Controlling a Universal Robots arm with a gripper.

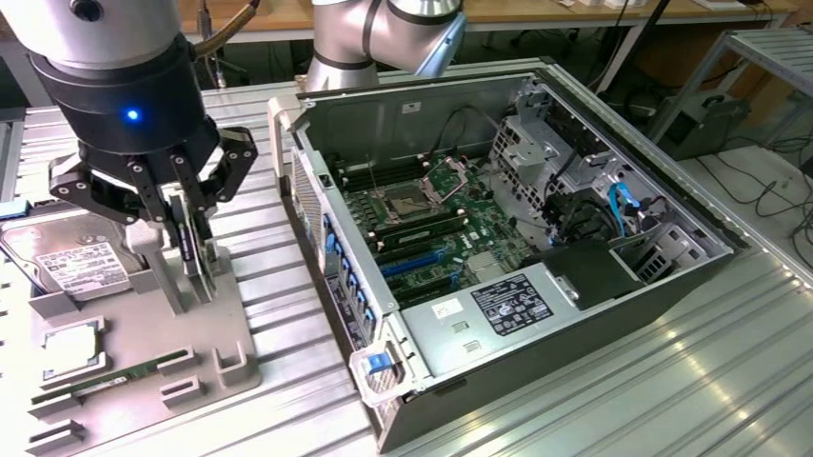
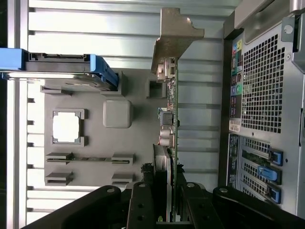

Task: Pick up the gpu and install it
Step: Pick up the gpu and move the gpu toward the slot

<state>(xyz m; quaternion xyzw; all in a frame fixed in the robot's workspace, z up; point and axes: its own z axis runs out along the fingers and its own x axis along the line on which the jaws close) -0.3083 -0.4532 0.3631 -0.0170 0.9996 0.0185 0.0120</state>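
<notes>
The gpu (image 1: 198, 252) stands on edge over the grey fixture tray (image 1: 235, 328) at the exterior view's left. In the wrist view the gpu (image 2: 172, 114) is a thin green board seen edge-on, with its silver end bracket (image 2: 175, 38) at the far end. My gripper (image 1: 190, 238) reaches down over the card, a black finger on each face. The wrist view has the same gripper (image 2: 170, 210) closed against both sides of the card, with a black block just beyond the fingers. The open computer case (image 1: 333, 124) lies to the exterior view's right, with its motherboard (image 1: 426, 214) and blue slots exposed.
On the tray are a hard drive (image 1: 74, 262) in a blue frame (image 2: 62, 67), a square processor chip (image 1: 70, 347) (image 2: 66, 127) and a narrow RAM stick (image 1: 121, 371). The case's rear panel (image 2: 262, 95) sits close beside the card. Ribbed metal table (image 1: 635, 381) surrounds everything.
</notes>
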